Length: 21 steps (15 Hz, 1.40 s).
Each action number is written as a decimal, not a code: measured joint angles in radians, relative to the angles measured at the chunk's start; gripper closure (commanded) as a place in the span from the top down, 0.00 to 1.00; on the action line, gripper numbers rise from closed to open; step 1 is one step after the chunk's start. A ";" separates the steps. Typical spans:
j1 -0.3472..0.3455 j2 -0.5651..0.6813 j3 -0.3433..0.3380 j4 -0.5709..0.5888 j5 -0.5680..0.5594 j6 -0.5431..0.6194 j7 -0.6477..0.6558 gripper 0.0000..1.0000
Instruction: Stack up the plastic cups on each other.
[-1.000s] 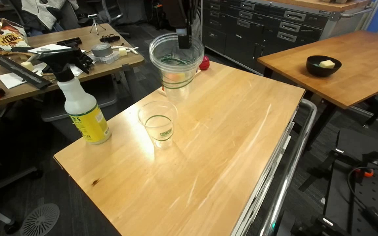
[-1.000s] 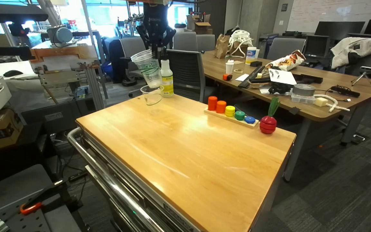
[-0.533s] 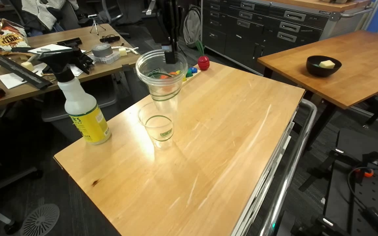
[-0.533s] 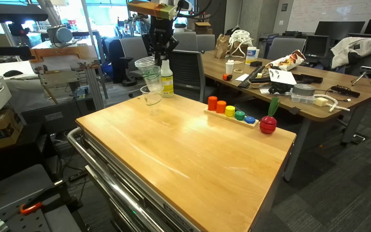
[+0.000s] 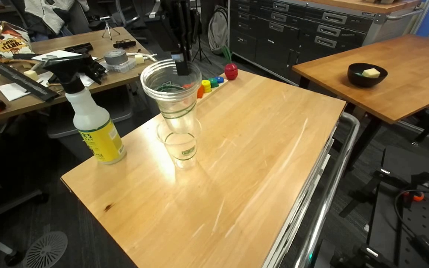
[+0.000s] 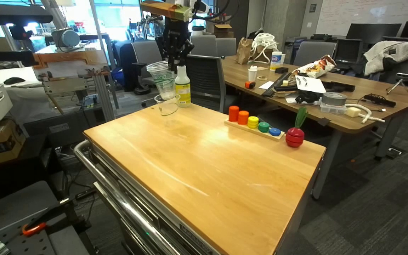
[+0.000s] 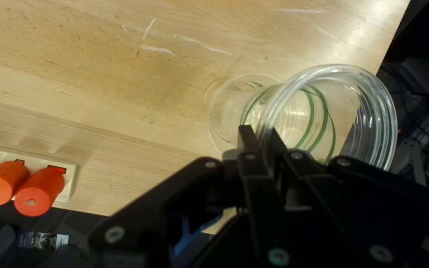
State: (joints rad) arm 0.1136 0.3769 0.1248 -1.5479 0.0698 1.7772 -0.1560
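Note:
My gripper [image 5: 182,69] is shut on the near rim of a nested stack of clear plastic cups [image 5: 170,93]. The held stack leans a little and hangs above the table. A single clear cup [image 5: 182,149] with a green band stands upright on the table. In both exterior views the bottom of the held stack overlaps the mouth of the standing cup [image 6: 168,108]; I cannot tell whether they touch. In the wrist view the held cups [image 7: 376,111] spread right from my fingers, and the standing cup [image 7: 218,117] shows below, partly hidden behind them.
A yellow-labelled spray bottle [image 5: 104,137] stands close to the standing cup near the table edge. A wooden rack of coloured discs [image 6: 255,130] and a red radish toy [image 6: 295,137] stand along the same edge. A metal rail [image 5: 328,201] runs along the opposite side.
My gripper has carried the held cups down and across until they are over the standing cup. The standing cup and the spray bottle have not moved.

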 measured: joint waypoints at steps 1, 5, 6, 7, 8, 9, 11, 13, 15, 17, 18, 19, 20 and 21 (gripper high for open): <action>0.002 0.005 0.002 0.002 0.000 -0.007 0.003 0.08; 0.003 0.029 0.004 0.010 0.009 -0.016 0.005 0.08; 0.002 0.037 0.004 0.013 0.016 -0.018 0.005 0.08; 0.001 0.045 0.003 0.017 0.022 -0.018 0.005 0.08; -0.001 0.053 0.003 0.021 0.028 -0.018 0.005 0.08; -0.003 0.061 0.003 0.024 0.033 -0.018 0.005 0.09; -0.007 0.074 0.003 0.029 0.035 -0.017 0.004 0.35; -0.009 0.083 0.003 0.033 0.035 -0.017 0.003 0.48; -0.011 0.089 0.003 0.036 0.035 -0.017 0.000 0.64; -0.013 0.091 0.003 0.039 0.035 -0.017 -0.001 0.80; -0.014 0.091 0.003 0.041 0.035 -0.017 -0.002 0.86; -0.015 0.092 0.003 0.043 0.035 -0.017 -0.002 0.95; -0.017 0.092 0.003 0.047 0.035 -0.018 -0.002 0.99; -0.020 0.092 0.003 0.050 0.035 -0.018 -0.003 1.00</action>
State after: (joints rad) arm 0.0940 0.4684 0.1279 -1.4975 0.1047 1.7595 -0.1585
